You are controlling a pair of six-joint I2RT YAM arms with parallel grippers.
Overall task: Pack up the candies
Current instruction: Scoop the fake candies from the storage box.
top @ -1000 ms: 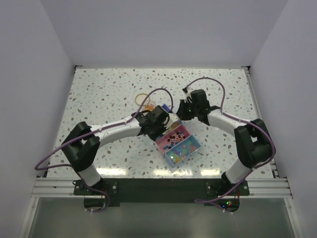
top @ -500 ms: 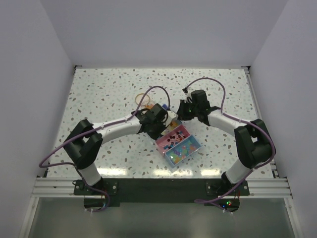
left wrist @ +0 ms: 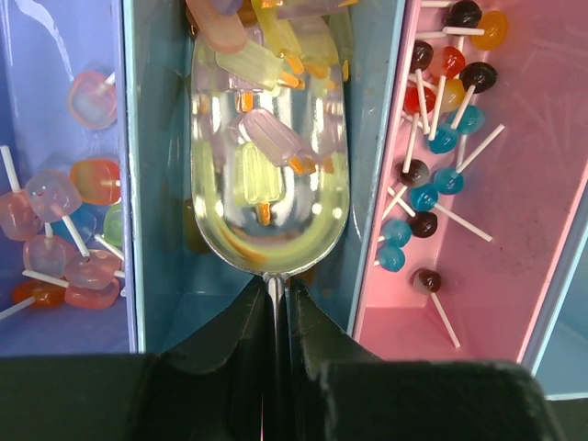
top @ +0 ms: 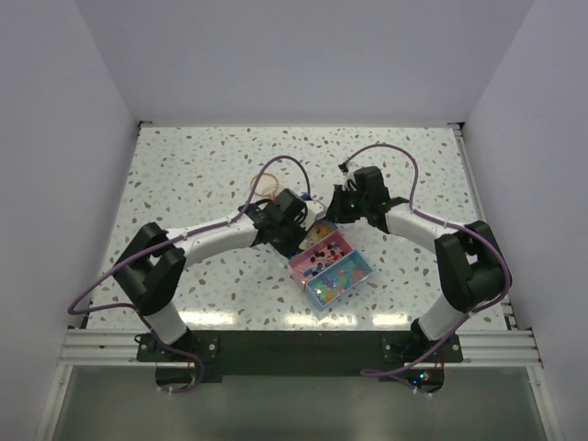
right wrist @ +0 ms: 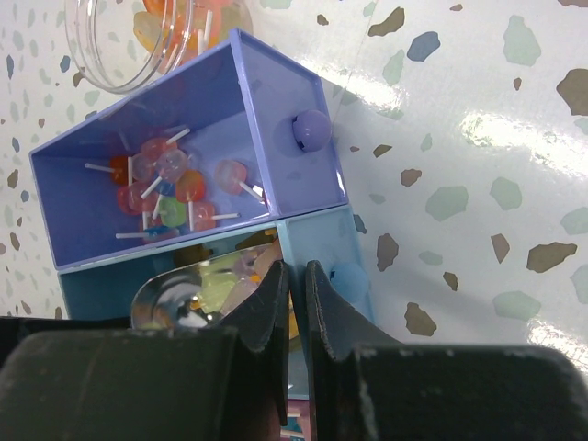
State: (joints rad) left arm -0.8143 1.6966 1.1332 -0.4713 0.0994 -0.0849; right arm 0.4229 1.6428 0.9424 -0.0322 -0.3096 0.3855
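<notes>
Looking down your left wrist view, you have the left hand clamped on the thin handle of a metal spoon, whose bowl lies inside the teal compartment. The candies there are shaped like tiny ice lollies, pale yellow and pink; they fill the bowl and heap at its far end. More candies on sticks sit in the purple compartment on one side and the pink compartment on the other. Your right hand is pressed together over the teal compartment's edge; whether it pinches the wall you cannot tell. A clear jar holding orange sweets sits on the bench just beyond the purple compartment.
</notes>
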